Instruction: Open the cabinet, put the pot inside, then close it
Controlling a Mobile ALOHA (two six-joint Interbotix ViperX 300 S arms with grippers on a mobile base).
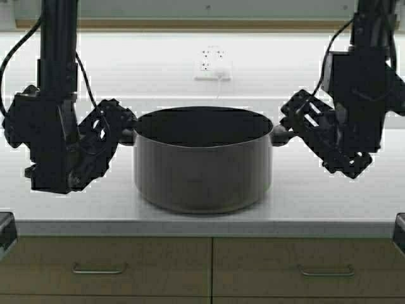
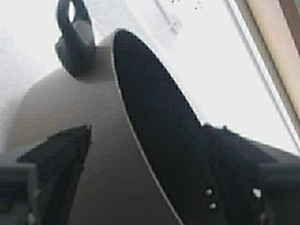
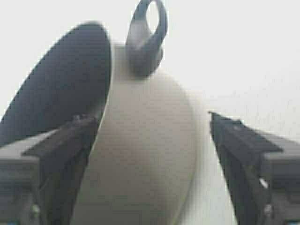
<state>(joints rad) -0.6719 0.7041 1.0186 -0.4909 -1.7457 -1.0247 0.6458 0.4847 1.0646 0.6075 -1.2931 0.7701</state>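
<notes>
The pot (image 1: 202, 171), wide, dark grey and lidless, stands upright in the middle of the white counter (image 1: 76, 206). My left gripper (image 1: 119, 130) is at its left side, by the small black handle there, and my right gripper (image 1: 290, 125) is at the right handle. In the left wrist view the gripper (image 2: 147, 126) is open, with the pot's rim and wall (image 2: 108, 154) between its fingers. In the right wrist view the gripper (image 3: 151, 115) is open too, with the pot's wall (image 3: 150, 154) between its fingers and a black loop handle (image 3: 147, 37) beyond. The cabinet is below the counter.
Below the counter's front edge are tan drawers with horizontal handles (image 1: 99, 270) (image 1: 326, 272). A wall socket (image 1: 213, 66) with a plugged-in cable sits on the white back wall behind the pot. A tan strip (image 1: 190, 24) runs along the top.
</notes>
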